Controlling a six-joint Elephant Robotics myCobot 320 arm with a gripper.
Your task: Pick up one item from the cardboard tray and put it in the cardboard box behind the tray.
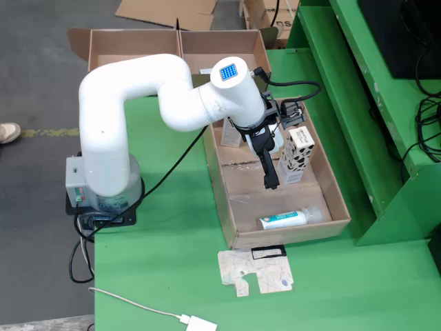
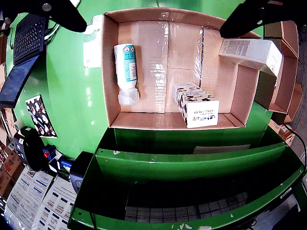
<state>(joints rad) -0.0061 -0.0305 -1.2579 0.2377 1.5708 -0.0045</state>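
Observation:
A long cardboard tray [image 1: 293, 234] lies on the green table. Inside it a cow-patterned carton [image 1: 298, 155] stands by the right wall, a white-and-teal bottle [image 1: 286, 220] lies at the near end, and a white box [image 1: 232, 132] sits at the far end, partly under the arm. My gripper [image 1: 265, 155] hovers over the tray's middle, left of the carton, open and holding nothing. In the wrist view its black fingers sit wide apart at the top corners around the gripper [image 2: 153, 28], above the bottle [image 2: 126, 72], carton [image 2: 195, 104] and white box [image 2: 252, 52]. The cardboard box [image 1: 138, 48] stands behind the tray.
A green shelf frame [image 1: 386, 138] rises right of the tray and fills the lower wrist view [image 2: 192, 163]. A flattened printed card [image 1: 255, 270] lies in front of the tray, with a white cable and plug [image 1: 196, 323] near the table edge. The robot base [image 1: 103, 193] stands at the left.

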